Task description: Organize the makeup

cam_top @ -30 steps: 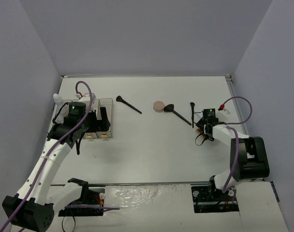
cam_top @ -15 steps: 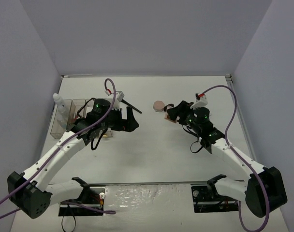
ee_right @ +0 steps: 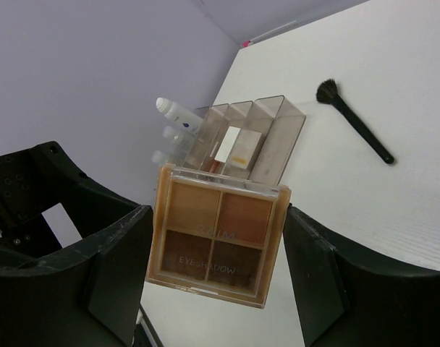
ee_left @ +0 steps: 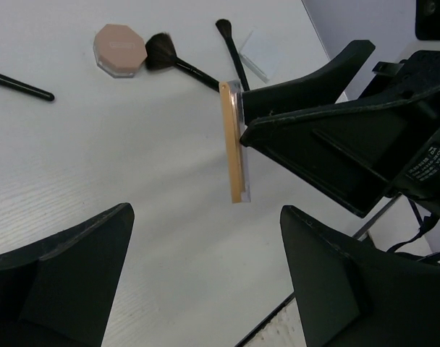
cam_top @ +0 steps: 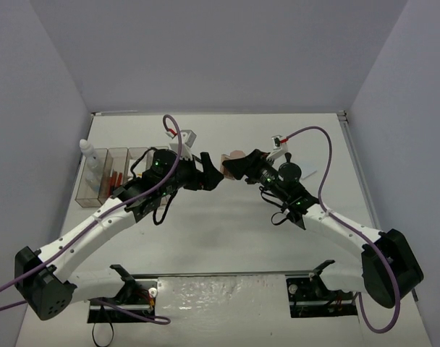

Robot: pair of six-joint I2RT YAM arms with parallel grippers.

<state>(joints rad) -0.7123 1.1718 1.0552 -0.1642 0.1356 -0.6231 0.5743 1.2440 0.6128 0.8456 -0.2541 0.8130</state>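
Note:
My right gripper [ee_right: 218, 278] is shut on the square tan eyeshadow palette [ee_right: 218, 235], holding it up off the table by its two side edges. From the left wrist view the palette [ee_left: 234, 141] shows edge-on in the right arm's black fingers. My left gripper [ee_left: 205, 289] stands open just short of it, with nothing between its fingers. From above, the two grippers [cam_top: 211, 177] [cam_top: 229, 168] meet at mid-table with the palette [cam_top: 223, 160] between them. On the table lie the pink compact [ee_left: 120, 49] and black-handled brushes [ee_left: 184, 66] [ee_left: 234, 50] [ee_left: 21, 84].
The clear bins [cam_top: 111, 176] stand in a row at the left edge, holding red pencils and small items. A white bottle [cam_top: 90, 152] stands in the leftmost one. A small clear packet [ee_left: 253, 62] lies by the brushes. Another brush [ee_right: 354, 121] lies right of the bins.
Both arms swung in towards mid-table. The right gripper carried the palette leftwards and up; the left gripper left the bins and came right to face it, its jaws narrowing slightly.

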